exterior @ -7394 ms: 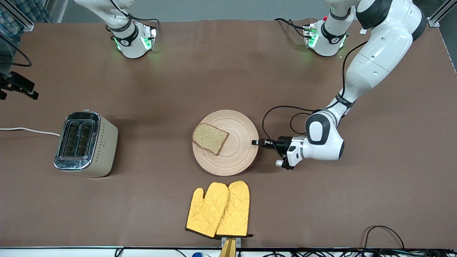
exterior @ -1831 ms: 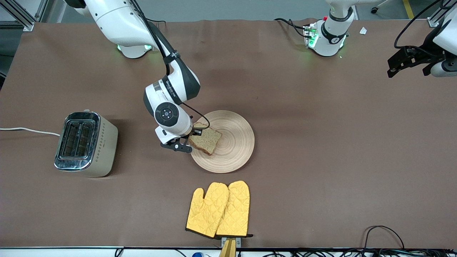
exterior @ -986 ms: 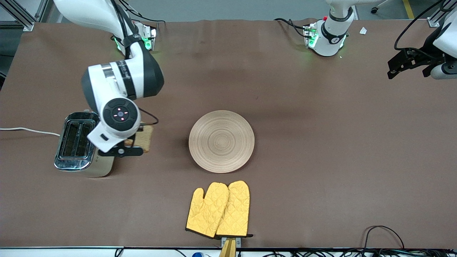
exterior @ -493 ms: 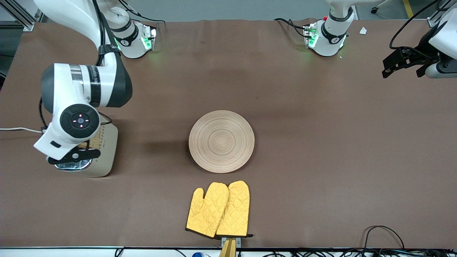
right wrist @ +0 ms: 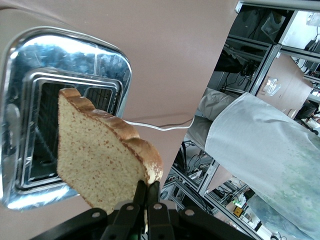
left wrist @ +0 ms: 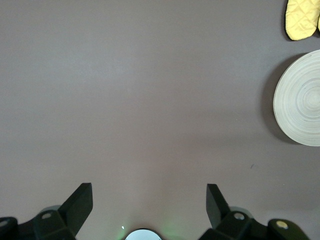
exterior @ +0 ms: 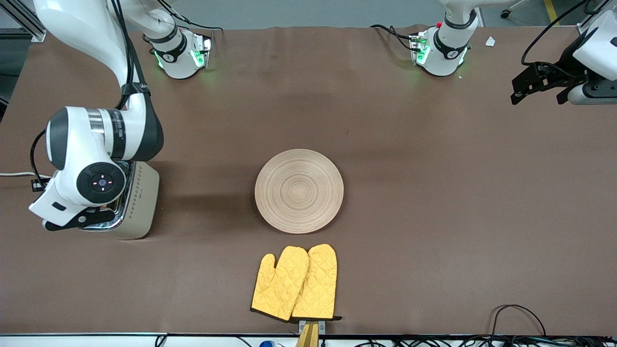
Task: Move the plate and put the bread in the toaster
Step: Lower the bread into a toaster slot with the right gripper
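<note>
Bread (right wrist: 102, 150), pinched in the right gripper (right wrist: 146, 192) over the toaster (exterior: 137, 202), needs lining up and lowering into a slot; left gripper (left wrist: 148, 205) waits, fingers wide, plate (exterior: 299, 191) already bare.

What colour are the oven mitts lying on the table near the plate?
Bright yellow, quilted in a diamond pattern with a dark cuff edge; the oven mitts show best in the front view.

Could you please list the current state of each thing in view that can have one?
bread: held on edge over the toaster, not yet in a slot.
toaster: upright, slots empty.
plate: flat on the table, bare.
oven mitts: lying flat, nearer the front camera than the plate.
right pincer: shut on the bread above the toaster.
left pincer: open, empty, waiting over the left arm's end of the table.
</note>
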Motion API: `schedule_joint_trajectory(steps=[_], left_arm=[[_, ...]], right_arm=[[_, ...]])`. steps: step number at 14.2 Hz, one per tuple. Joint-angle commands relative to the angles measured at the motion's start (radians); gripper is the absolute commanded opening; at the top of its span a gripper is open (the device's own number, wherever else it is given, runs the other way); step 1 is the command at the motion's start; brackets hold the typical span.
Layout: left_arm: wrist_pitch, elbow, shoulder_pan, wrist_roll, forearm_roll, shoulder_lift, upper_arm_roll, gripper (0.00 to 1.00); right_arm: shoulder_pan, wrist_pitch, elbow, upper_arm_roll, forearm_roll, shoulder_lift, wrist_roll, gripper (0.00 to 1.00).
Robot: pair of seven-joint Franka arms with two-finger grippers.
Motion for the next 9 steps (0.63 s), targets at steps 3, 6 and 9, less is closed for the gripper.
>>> schedule_joint_trajectory(steps=[3,6,9], left_arm=[[-0.013,0.012,0.009,0.009,-0.007,-0.002,-0.007,1.0],[-0.013,0.012,0.009,0.009,-0.007,-0.002,-0.007,1.0],[-0.013,0.013,0.009,0.009,-0.008,-0.002,-0.007,1.0]], right_arm=[[0.001,0.016,-0.036,0.012,0.003,0.01,0.098,0.01],[0.021,0.014,-0.035,0.015,0.034,0.031,0.17,0.01],[0.033,0.016,-0.027,0.017,0.067,0.06,0.259,0.01]])
